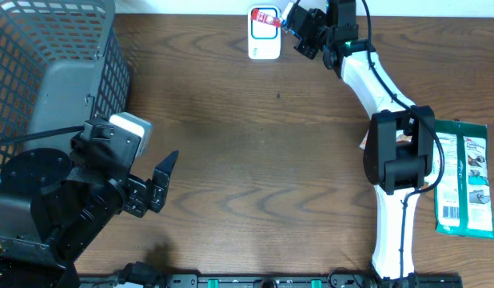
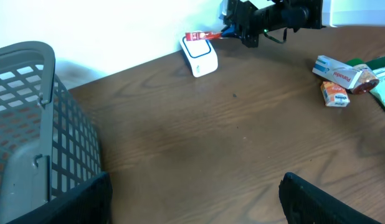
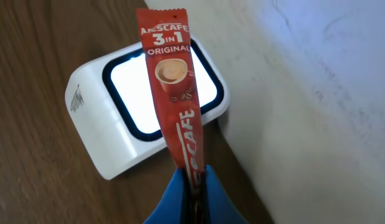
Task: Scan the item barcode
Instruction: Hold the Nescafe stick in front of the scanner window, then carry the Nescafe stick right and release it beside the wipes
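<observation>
Where your right gripper [image 3: 194, 186] pinches its blue fingertips shut on the lower end of the red Nescafé sachet [image 3: 172, 93], the sachet reaches out from the jaws over the lit window of the white scanner [image 3: 96, 134], which sits just beyond the tips beside the wall [image 3: 317, 93]. Well apart from it, your left gripper [image 1: 153, 190] hangs above the table [image 1: 255, 160], jaws wide and holding nothing, with the grey basket [image 1: 39, 72] just beside it. Off to the right of the right gripper lie a green packet [image 1: 464, 180] and small cartons [image 2: 337, 73].

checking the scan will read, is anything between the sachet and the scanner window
Nothing visible. The right gripper holds the coffee sachet right over the scanner's lit window, with no other object between them.
</observation>
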Robot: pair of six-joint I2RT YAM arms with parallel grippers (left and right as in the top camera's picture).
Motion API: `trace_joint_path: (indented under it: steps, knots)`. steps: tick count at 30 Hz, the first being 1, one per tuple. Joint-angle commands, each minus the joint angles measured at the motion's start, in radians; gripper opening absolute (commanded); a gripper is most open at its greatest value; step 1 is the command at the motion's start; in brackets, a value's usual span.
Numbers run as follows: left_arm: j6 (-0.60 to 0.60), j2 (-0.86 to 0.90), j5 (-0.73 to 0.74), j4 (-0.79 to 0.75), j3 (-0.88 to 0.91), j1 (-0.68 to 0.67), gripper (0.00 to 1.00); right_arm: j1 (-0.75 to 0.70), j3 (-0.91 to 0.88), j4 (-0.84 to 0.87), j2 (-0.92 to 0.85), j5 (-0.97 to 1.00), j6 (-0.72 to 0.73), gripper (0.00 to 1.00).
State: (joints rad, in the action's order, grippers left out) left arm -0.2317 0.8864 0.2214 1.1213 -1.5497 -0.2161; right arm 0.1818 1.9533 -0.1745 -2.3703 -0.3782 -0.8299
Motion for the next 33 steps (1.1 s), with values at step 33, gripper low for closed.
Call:
trace_joint_path:
  steps: [33]
  knots:
    - [0.005, -0.001, -0.006, 0.000, -0.005, 0.002, 0.86, 0.019, 0.014, -0.661, 0.339, 0.340, 0.694, 0.01]
